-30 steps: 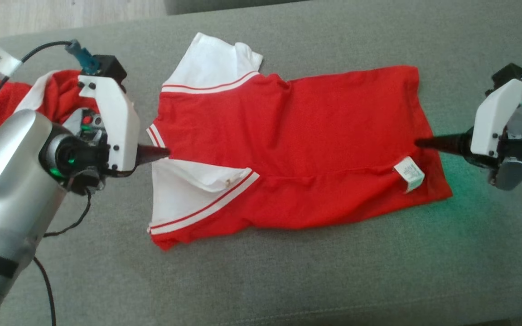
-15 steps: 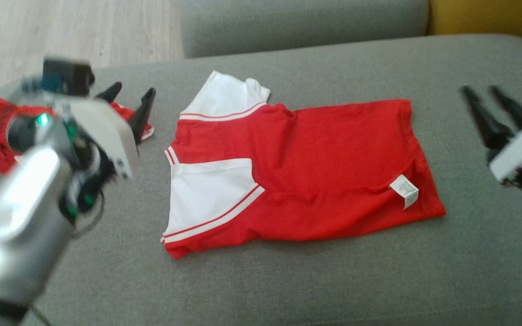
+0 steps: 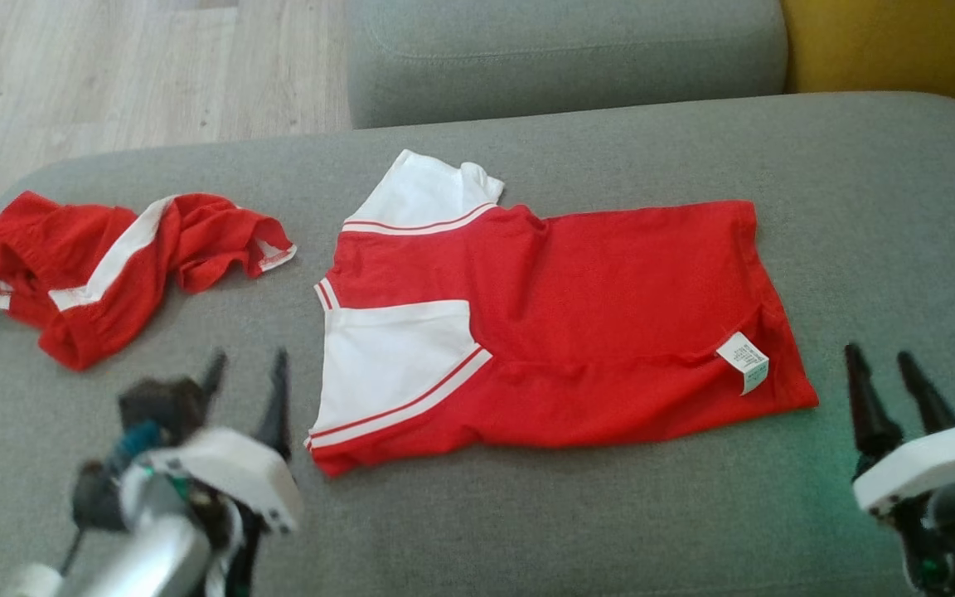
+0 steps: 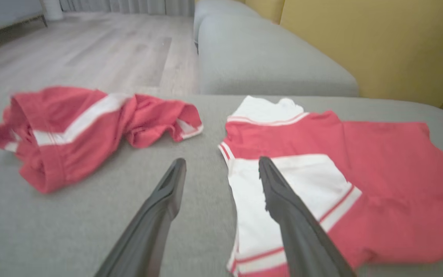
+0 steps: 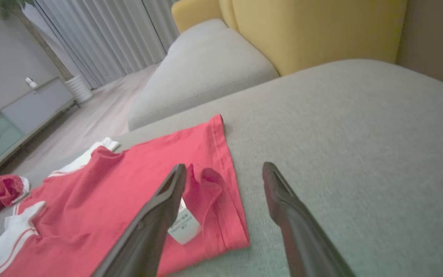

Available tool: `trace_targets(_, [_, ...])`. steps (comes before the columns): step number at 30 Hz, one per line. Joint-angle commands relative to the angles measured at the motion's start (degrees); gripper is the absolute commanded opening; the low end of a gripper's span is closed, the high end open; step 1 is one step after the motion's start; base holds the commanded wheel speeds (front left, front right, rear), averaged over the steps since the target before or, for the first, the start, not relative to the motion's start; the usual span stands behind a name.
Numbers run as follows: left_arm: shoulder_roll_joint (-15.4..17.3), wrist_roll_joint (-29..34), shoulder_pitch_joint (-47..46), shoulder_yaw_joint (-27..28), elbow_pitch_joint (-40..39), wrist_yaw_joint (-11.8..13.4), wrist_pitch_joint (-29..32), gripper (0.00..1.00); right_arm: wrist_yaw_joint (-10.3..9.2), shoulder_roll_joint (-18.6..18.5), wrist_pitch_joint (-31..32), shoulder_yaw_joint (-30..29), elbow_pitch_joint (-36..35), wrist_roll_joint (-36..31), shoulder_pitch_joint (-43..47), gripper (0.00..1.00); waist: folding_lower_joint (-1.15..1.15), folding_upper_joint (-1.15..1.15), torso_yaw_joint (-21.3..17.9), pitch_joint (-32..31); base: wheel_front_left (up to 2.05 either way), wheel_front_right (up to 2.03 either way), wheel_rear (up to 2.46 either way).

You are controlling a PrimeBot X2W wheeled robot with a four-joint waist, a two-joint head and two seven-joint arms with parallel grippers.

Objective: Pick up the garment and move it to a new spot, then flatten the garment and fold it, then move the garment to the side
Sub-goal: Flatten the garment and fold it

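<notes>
**Surroundings.** A crumpled garment (image 3: pixel 113 265), red with a white stripe, lies at the left of the head view. It rests on the same grey seat cushion (image 3: pixel 527 514) as the shirt (image 3: pixel 560 332), with a strip of bare cushion between the two. A second grey cushion (image 3: pixel 560 58) runs along the top centre. A yellow backrest (image 3: pixel 892 41) takes the upper right corner, and a pale wooden floor (image 3: pixel 113 75) shows at upper left. In the right wrist view, curtains (image 5: pixel 102 34) hang at upper left and a low cabinet (image 5: pixel 14 111) stands at the left edge.

**Shirt.** It lies flat at the centre of the head view, folded into a long shape with the neck end to the left and the hem to the right. The cloth is red and the sleeves are white, edged with red and white stripes. One sleeve is folded across the lower left and the other projects at the top. A white label (image 3: pixel 743 362) sits near the lower right corner, beside a small pucker of cloth. The seat cushion has a coarse, matte weave.

**Grippers.** The left gripper (image 3: pixel 248 361) is at the lower left of the head view and blurred. Its fingers are spread wide and hold nothing, just left of the folded sleeve. The right gripper (image 3: pixel 879 355) is at the lower right, also spread wide and empty. It is near the hem corner but apart from it.
</notes>
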Motion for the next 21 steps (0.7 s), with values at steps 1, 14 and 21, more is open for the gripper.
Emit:
trace_targets(1, [0.62,-0.19,-2.58,1.69,-0.74,0.18,0.45,1.0,0.43,-0.39,1.37,0.11,-1.05,-2.46,-2.28,1.0,0.0,0.0,-0.02,0.28,0.0,0.0,0.0])
trace_targets(14, [-5.76,-1.22,-5.45,-5.02,10.46,-2.98,7.97,1.0,0.43,3.08,10.99,0.8,11.18,-11.38,-10.09,1.0,0.0,0.0,1.27,2.93,0.0,0.0,0.0])
trace_targets(21, [-7.38,-2.64,-7.4,-5.67,14.51,-4.99,10.25,1.0,0.43,2.76,11.84,2.75,18.09,-11.81,-13.29,1.0,0.0,0.0,1.95,4.31,0.0,0.0,0.0])
